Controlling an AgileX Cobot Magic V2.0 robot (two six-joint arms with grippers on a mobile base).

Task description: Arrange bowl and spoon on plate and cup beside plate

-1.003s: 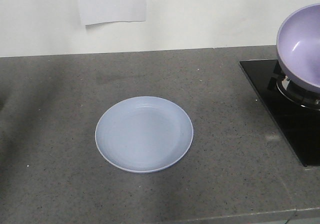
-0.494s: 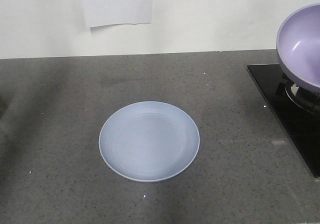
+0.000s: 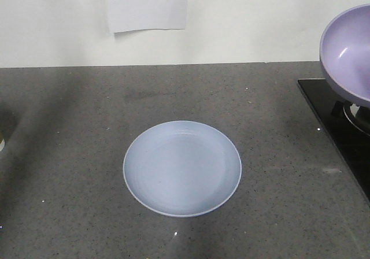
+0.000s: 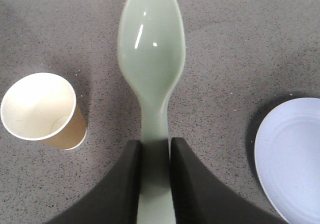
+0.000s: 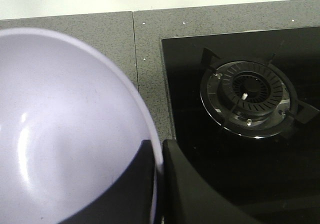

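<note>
- The spoon (image 4: 152, 59) is gripped by its handle in the left claw (image 4: 155, 146), scoop pointed straight ahead, left of the plate (image 4: 292, 159).
- The bowl (image 5: 65, 134) is pinched at the rim by the right claw (image 5: 159, 149), right of the plate.

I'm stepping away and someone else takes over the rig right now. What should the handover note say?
left gripper: shut on the spoon handle, scoop out over the counter.
right gripper: shut on the bowl rim, bowl in the air by the stove.
plate: bare, on the counter.
cup: upright on the counter, left of the plate, apart from it.
Done: spoon and bowl in hand.
Left: bowl and spoon onto the plate; cup perhaps closer.
</note>
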